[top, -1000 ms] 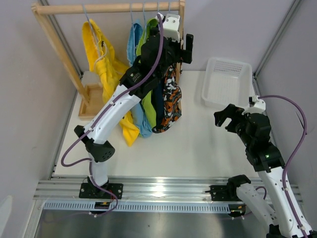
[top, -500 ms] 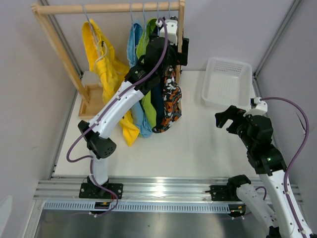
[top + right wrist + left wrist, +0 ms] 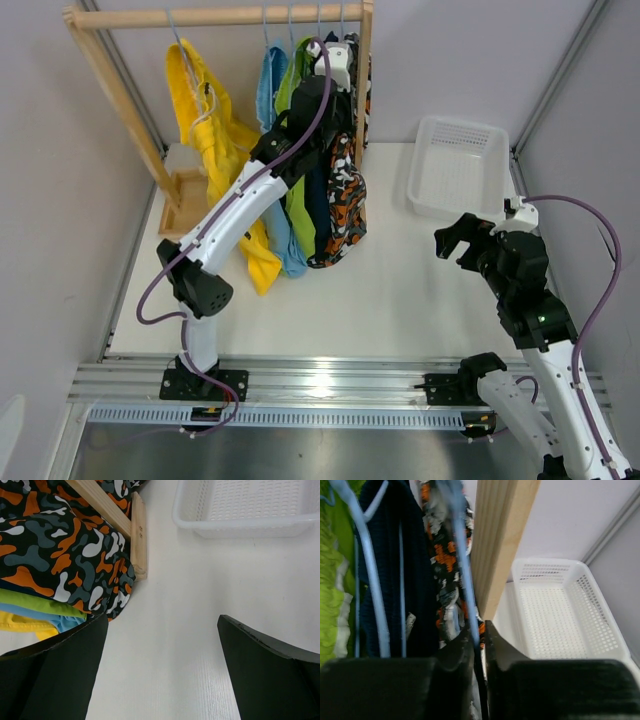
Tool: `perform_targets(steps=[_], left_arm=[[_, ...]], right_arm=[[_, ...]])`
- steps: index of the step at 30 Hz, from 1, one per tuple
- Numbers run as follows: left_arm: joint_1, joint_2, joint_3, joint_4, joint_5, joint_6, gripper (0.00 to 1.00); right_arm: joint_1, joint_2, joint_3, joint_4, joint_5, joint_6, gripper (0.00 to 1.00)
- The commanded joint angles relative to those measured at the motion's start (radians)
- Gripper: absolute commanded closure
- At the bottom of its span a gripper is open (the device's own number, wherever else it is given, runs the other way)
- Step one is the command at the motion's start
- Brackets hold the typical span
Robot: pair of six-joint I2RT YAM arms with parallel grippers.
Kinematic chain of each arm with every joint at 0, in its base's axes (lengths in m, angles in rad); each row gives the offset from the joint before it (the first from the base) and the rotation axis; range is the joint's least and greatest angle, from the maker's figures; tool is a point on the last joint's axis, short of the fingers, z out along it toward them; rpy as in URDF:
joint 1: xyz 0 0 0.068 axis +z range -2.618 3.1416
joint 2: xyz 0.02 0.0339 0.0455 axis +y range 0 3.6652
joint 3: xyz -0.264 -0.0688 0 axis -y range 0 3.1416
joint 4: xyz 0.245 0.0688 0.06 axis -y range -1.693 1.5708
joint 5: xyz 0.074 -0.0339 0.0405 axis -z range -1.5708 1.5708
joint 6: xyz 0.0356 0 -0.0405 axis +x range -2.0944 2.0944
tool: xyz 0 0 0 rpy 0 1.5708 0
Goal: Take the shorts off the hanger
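Observation:
Five shorts hang on the wooden rack: yellow (image 3: 205,130), light blue (image 3: 270,85), lime green (image 3: 300,225), dark navy (image 3: 318,215) and orange-black-white patterned (image 3: 345,205). My left gripper (image 3: 350,62) is up by the rail beside the rack's right post. In the left wrist view its jaws (image 3: 477,635) are pinched on the thin light-blue hanger wire (image 3: 462,570) that carries the patterned shorts (image 3: 440,560), next to the navy shorts (image 3: 415,580). My right gripper (image 3: 462,238) hovers open over bare table (image 3: 162,625), right of the patterned shorts (image 3: 55,555).
The rack's right post (image 3: 500,545) stands just right of the gripped wire, and its foot (image 3: 137,535) lies on the table. A white mesh basket (image 3: 455,165) sits at the back right. Grey walls close in on both sides.
My left gripper has moved down and closed from wide open onto the hanger wire. The right arm has barely moved.

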Motion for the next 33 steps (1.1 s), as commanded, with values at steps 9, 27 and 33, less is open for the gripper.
perform_targets(steps=[9,27,33], left_arm=[[0.026,-0.03,0.108,-0.063,0.01,0.044,1.0],[0.023,-0.347,0.084,-0.196,0.022,0.11,1.0],[-0.033,-0.648,-0.344,-0.235,0.079,0.058,1.0]], right_arm=[[0.005,0.012,0.003,0.011,0.034,-0.011,0.0],[0.005,0.009,0.067,-0.007,0.049,-0.005,0.01],[0.004,-0.02,0.155,0.068,-0.282,-0.089,0.01]])
